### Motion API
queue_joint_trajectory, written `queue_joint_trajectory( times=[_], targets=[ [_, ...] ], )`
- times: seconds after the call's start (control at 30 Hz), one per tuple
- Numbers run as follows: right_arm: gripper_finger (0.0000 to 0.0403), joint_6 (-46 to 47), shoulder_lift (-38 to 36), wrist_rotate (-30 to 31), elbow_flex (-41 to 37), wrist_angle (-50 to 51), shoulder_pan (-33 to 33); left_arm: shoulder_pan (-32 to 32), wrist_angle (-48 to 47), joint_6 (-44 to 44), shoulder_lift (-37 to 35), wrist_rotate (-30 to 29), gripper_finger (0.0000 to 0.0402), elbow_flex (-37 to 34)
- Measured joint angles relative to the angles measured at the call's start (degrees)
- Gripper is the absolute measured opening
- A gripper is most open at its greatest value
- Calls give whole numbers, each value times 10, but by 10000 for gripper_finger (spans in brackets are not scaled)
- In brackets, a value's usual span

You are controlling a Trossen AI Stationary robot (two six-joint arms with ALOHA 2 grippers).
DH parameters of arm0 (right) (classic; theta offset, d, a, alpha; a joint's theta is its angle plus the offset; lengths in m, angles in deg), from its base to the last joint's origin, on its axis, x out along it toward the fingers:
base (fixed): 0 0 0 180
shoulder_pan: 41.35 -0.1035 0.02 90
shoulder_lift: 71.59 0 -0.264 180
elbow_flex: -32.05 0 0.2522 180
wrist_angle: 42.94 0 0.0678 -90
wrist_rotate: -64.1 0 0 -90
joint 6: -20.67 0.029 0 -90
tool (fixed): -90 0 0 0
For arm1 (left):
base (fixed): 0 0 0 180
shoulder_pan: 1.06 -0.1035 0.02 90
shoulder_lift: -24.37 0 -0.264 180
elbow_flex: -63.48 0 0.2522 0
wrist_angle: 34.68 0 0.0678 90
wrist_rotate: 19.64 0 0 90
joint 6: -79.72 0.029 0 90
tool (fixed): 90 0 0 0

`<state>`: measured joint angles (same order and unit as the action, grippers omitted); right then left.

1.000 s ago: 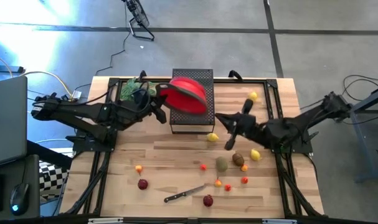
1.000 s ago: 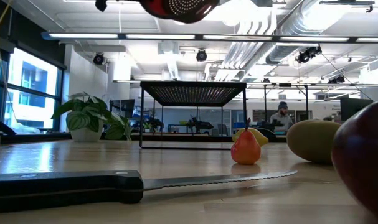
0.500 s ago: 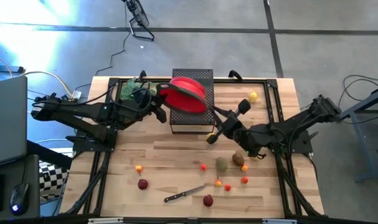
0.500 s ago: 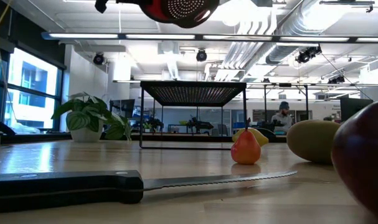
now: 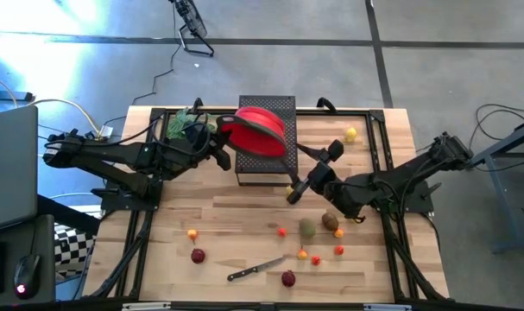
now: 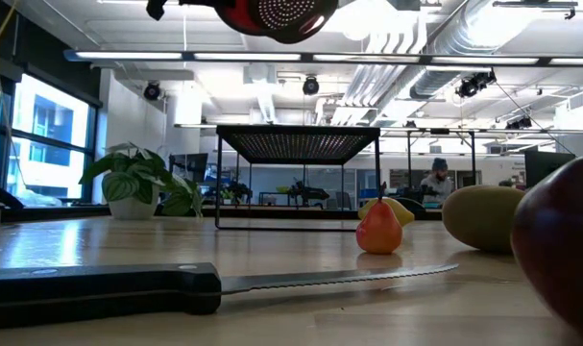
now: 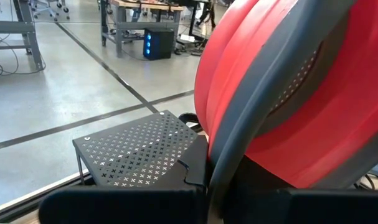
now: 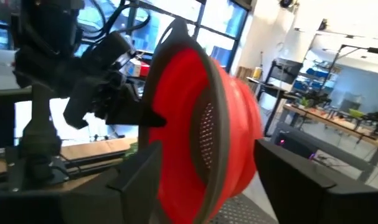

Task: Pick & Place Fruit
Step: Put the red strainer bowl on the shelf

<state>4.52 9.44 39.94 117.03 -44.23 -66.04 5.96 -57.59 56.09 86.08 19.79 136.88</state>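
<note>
You have the wooden slatted table point(image 5: 244, 216) carrying a black perforated metal stand point(image 5: 266, 177), and above that stand the left gripper point(image 5: 218, 149) is clamped on the grey rim of a red collapsible colander point(image 5: 260, 131), holding it tilted on edge. The right gripper point(image 5: 312, 168) sits just beside the colander with its fingers spread wide and nothing visible between them. The fruit is on the table near you: a brown oval point(image 5: 331, 221), an olive-green oval point(image 5: 307, 228), dark red balls point(image 5: 287, 278) and a small yellow lemon point(image 5: 351, 134) farther back.

Your risk, I judge, is the tilt: fruit dropped toward a colander standing on edge could roll out or miss, and the open right fingers could knock its rim.

Only the low view shows the black-handled knife point(image 6: 99, 288) lying close in front of a small orange pear-shaped fruit point(image 6: 378, 231); both wrist views show the colander's perforated inside.
</note>
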Motion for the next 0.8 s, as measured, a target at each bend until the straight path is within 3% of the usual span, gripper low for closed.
queue_joint_trajectory(
  times=[0.37,0.8],
  targets=[
    [273,148,0,-40,0,127,48,1,0,-2,0,0,7,0],
    [206,149,0,-110,0,127,95,1,0,-2,0,1,7,0]
  ],
)
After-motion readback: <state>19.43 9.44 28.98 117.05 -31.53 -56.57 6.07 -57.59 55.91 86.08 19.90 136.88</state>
